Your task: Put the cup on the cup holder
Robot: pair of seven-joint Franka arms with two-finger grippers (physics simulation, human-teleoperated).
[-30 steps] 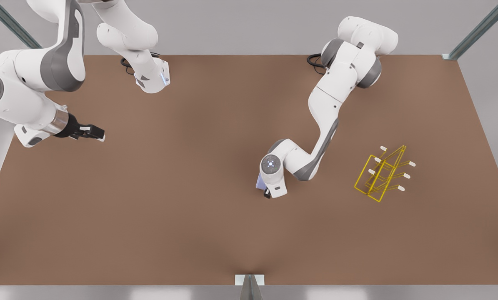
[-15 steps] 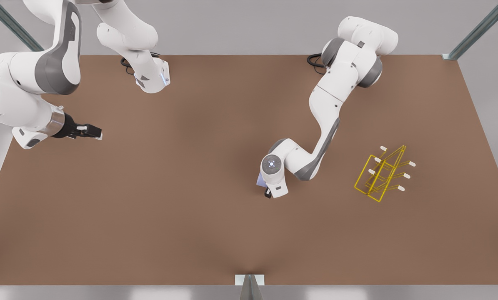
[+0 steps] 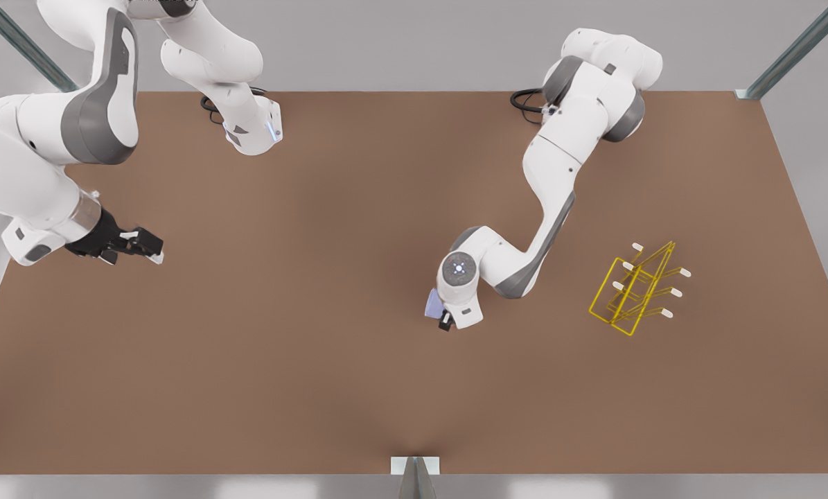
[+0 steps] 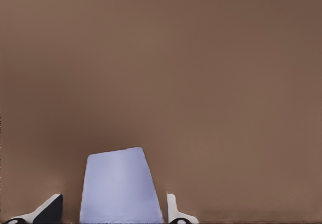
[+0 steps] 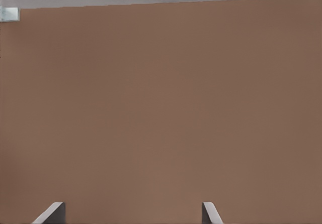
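Left gripper down near the middle of the brown table, fingers clamped either side of the cup, grasping it. Same gripper in the left wrist view, cup wedged between the two fingertips. Cup pale lavender-blue, tapered, plain-walled, no handle; no print, logo or lettering readable on it. From the front, just a sliver of the cup poking out beside the wrist, on the front view's left of the hand. Whether resting on the table or just above it: cannot tell.

Over to the front view's right, well apart from the cup: the cup holder, yellow thin wire, rectangular base frame, slanted upright, white-tipped pegs sticking out both sides. Standing on the table, untouched, no cup on it yet.

Far on the front view's left, right gripper hovering at the table's edge, moving. Fingers spread wide in the right wrist view, nothing between them.
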